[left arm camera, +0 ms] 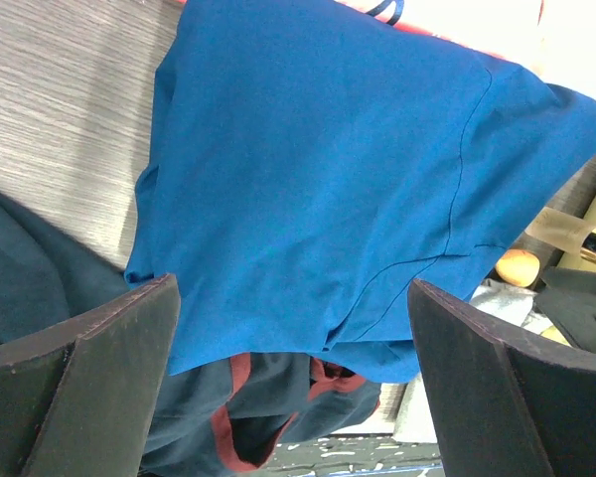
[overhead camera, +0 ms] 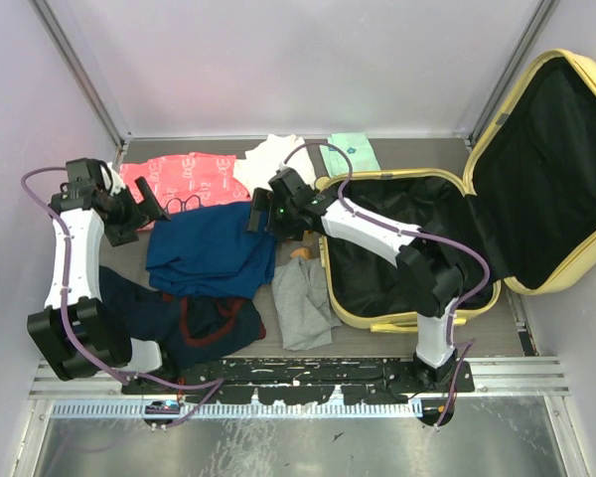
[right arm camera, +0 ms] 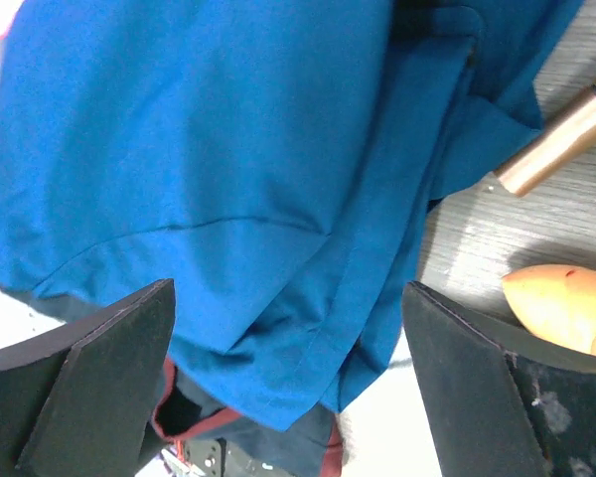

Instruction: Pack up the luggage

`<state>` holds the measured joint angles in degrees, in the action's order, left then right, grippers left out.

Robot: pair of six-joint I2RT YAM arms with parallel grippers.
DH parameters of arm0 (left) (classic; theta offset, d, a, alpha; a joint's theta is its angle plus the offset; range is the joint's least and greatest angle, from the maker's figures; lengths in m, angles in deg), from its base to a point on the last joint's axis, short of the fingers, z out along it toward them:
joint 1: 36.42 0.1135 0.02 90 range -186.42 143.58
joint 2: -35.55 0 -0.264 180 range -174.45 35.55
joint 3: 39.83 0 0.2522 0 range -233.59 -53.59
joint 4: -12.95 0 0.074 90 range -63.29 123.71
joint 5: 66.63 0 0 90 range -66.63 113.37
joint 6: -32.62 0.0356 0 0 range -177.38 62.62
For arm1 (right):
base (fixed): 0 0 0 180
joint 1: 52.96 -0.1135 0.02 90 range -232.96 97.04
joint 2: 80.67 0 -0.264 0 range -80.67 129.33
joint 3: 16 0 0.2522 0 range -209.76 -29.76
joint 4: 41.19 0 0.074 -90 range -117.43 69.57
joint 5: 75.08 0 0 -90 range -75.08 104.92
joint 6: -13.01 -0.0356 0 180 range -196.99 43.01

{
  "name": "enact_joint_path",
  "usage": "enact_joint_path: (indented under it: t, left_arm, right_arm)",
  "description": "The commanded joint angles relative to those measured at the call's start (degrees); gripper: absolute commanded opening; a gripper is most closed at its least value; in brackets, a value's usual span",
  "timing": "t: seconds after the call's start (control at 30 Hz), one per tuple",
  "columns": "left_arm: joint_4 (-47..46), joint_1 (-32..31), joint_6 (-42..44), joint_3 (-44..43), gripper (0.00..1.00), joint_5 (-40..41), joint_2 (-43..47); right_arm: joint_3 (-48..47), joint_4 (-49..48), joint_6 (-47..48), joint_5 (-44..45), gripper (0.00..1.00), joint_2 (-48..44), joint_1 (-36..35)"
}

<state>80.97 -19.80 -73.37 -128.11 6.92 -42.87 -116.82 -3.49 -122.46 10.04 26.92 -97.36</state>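
Observation:
The pale yellow luggage (overhead camera: 407, 316) lies open at the right, its black lining bare and its lid (overhead camera: 566, 268) leaning back. A folded blue shirt (overhead camera: 211, 256) lies in the middle of the table; it fills the left wrist view (left arm camera: 328, 179) and the right wrist view (right arm camera: 199, 169). My left gripper (overhead camera: 151, 207) is open above the shirt's left edge. My right gripper (overhead camera: 262, 221) is open above its right edge. Both are empty.
A coral shirt (overhead camera: 189, 179), a white garment (overhead camera: 268, 159) and a mint cloth (overhead camera: 353, 152) lie at the back. A navy garment with red trim (overhead camera: 194, 323) and a grey cloth (overhead camera: 300, 303) lie in front. An orange object (right arm camera: 561, 303) and a copper tube (right arm camera: 561, 139) lie beside the suitcase.

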Motion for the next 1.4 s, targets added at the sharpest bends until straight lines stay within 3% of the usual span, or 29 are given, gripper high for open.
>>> enact_joint_path:
  t: [0.0, 0.3, 0.6, 0.8, 0.87, 1.0, 1.17, 1.37]
  left_arm:
    - [-3.33, 0.34, -1.49, 1.54, 0.98, -0.66, 1.21]
    - [-3.66, 0.34, -1.01, 4.34, 0.99, -2.22, 0.06]
    - [-2.00, 0.25, 2.01, 7.57, 0.83, 0.32, -4.17]
    - [-2.64, 0.25, 1.65, 7.63, 0.82, -0.83, -6.82]
    - [-2.86, 0.25, 1.66, 7.50, 0.85, -0.92, -7.10]
    - [-2.62, 0.40, 2.96, 6.32, 0.98, 2.25, -6.82]
    - [-0.50, 1.00, 6.61, 3.67, 0.98, 6.22, -10.10]
    - [-0.24, 1.21, 9.96, 1.42, 0.98, 8.29, -19.08]
  right_arm:
    - [-2.23, -2.24, -4.91, 4.08, 1.00, 2.85, 0.27]
    - [-0.87, -8.41, -9.98, 2.78, 1.00, 8.95, 0.26]
    - [1.28, -17.05, -13.19, 1.82, 1.00, 12.29, -0.02]
    - [-0.04, -16.48, -11.68, 3.99, 1.00, 13.49, -1.83]
    - [-0.43, -15.92, -11.37, 4.71, 0.95, 14.57, -2.19]
    - [-0.31, -15.36, -10.02, 5.88, 0.73, 15.39, -2.18]
    - [0.14, -14.89, -7.76, 7.32, 0.45, 15.36, -2.18]
    - [-0.13, -15.57, -6.73, 7.15, 0.31, 15.86, -2.18]
